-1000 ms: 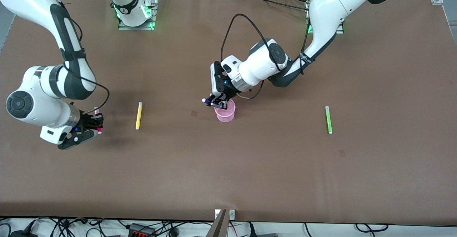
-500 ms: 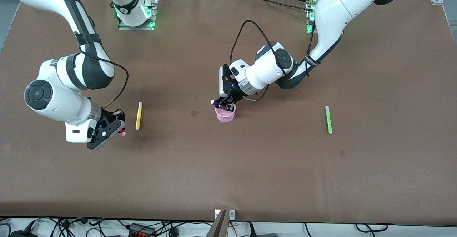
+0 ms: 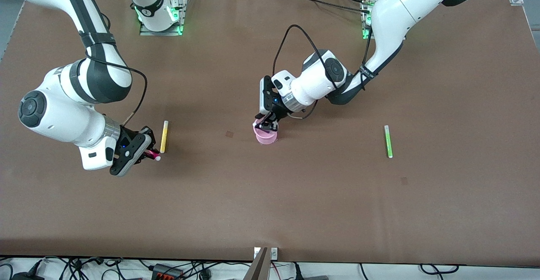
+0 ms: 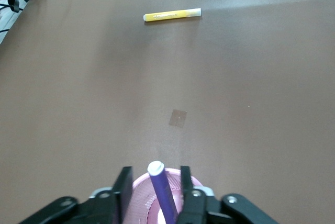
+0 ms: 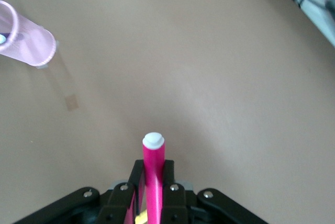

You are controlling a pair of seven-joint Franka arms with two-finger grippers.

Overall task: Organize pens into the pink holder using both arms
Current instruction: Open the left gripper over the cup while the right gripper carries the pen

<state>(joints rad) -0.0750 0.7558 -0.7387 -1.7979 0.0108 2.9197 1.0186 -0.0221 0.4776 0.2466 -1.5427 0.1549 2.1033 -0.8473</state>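
Note:
The pink holder [image 3: 266,138] stands mid-table. My left gripper [image 3: 266,124] is right over it, open, its fingers either side of the rim. A purple pen [image 4: 160,188] leans inside the holder [image 4: 139,191], white end up, touching neither finger. My right gripper [image 3: 148,154] is shut on a magenta pen [image 3: 154,157] above the table, beside the yellow pen [image 3: 164,137]. In the right wrist view the magenta pen [image 5: 154,155] sticks out past the gripper [image 5: 153,164], and the holder [image 5: 30,41] shows farther off. A green pen [image 3: 388,141] lies toward the left arm's end.
The yellow pen also shows in the left wrist view [image 4: 172,14]. Small darker patches mark the brown table [image 3: 229,134] [image 3: 404,181]. Both arm bases stand along the table's edge farthest from the front camera. Cables hang below the edge nearest it.
My right arm carried the magenta pen toward the yellow pen and the holder. My left gripper shifted over the holder and the purple pen, earlier sticking out sideways, now leans in the holder.

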